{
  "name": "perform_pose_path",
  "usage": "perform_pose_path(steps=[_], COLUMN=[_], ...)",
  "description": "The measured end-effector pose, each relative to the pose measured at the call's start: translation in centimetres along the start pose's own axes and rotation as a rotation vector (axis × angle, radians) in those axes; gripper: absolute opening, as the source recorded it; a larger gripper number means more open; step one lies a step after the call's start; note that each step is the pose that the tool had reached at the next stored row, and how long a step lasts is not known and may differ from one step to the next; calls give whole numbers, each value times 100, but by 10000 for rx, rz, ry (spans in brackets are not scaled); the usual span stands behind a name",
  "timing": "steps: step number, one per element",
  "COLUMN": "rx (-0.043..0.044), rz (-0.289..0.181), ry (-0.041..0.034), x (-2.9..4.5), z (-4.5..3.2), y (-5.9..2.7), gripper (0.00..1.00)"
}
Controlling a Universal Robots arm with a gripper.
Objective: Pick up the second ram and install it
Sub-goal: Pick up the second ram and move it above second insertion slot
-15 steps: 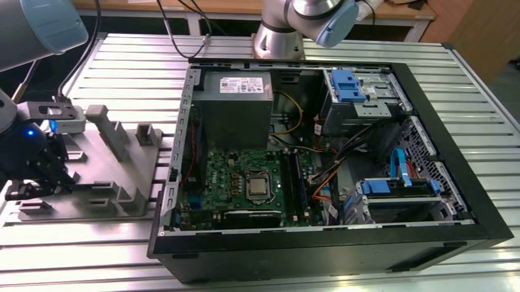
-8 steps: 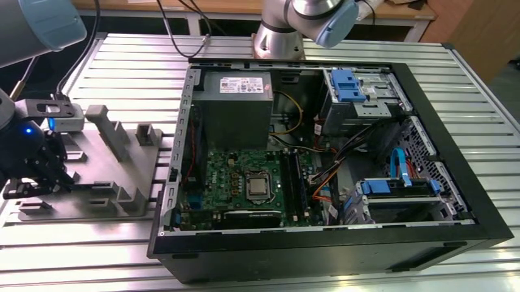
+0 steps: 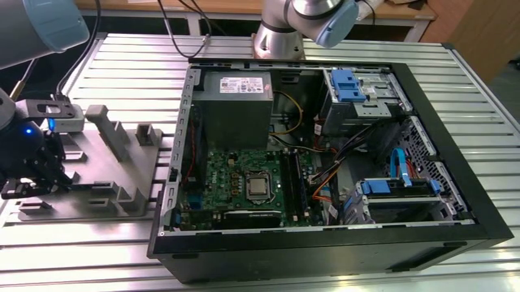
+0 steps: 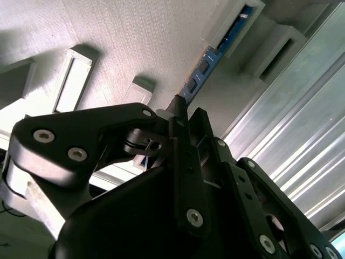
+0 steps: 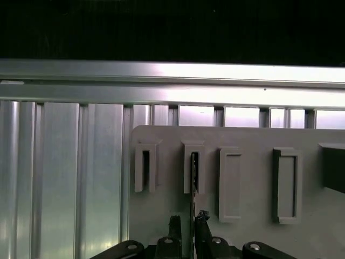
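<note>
Silver slatted metal table (image 3: 130,55) carries an open black computer case (image 3: 325,255) with a green motherboard (image 3: 219,176) inside. On the exterior view's left of the case lies a grey holder (image 3: 138,176) with several slots. The gripper (image 3: 28,182) hangs low over the near end of this holder. In the first wrist view the memory board (image 5: 193,178) stands on its edge in one slot of the holder, and the gripper (image 5: 188,218) has one finger on each side of it. The fingers (image 5: 175,224) are a little apart, with a small gap between one finger and the board. In the second wrist view the blue board (image 4: 215,54) runs from its slot to between the fingertips.
</note>
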State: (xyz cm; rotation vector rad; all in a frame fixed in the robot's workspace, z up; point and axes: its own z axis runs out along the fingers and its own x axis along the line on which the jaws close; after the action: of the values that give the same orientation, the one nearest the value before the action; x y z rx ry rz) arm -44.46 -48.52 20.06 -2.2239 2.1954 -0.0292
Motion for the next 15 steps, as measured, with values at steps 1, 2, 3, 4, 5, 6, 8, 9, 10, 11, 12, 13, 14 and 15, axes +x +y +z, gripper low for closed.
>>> perform_pose_path(steps=[1, 2, 3, 4, 5, 6, 8, 9, 10, 11, 12, 13, 14, 15], rx=[-6, -5, -9, -14, -16, -16, -16, -15, -16, -16, -17, -16, -15, -16], rz=[1, -1, -1, 0, 0, 0, 0, 1, 2, 1, 1, 1, -1, -1], ry=[0, -3, -3, -2, -2, -3, -6, -7, -7, -7, -11, -14, -16, -17], x=[0, 0, 1, 0, 0, 0, 1, 0, 0, 0, 0, -2, -3, -6], z=[0, 1, 1, 1, 1, 2, 2, 4, 3, 4, 4, 4, 5, 6], y=[0, -8, -20, -32, -41, -47, -60, -61, -61, -61, -62, -63, -64, -64], gripper=[25, 25, 25, 25, 25, 25, 25, 25, 25, 25, 25, 25, 25, 25])
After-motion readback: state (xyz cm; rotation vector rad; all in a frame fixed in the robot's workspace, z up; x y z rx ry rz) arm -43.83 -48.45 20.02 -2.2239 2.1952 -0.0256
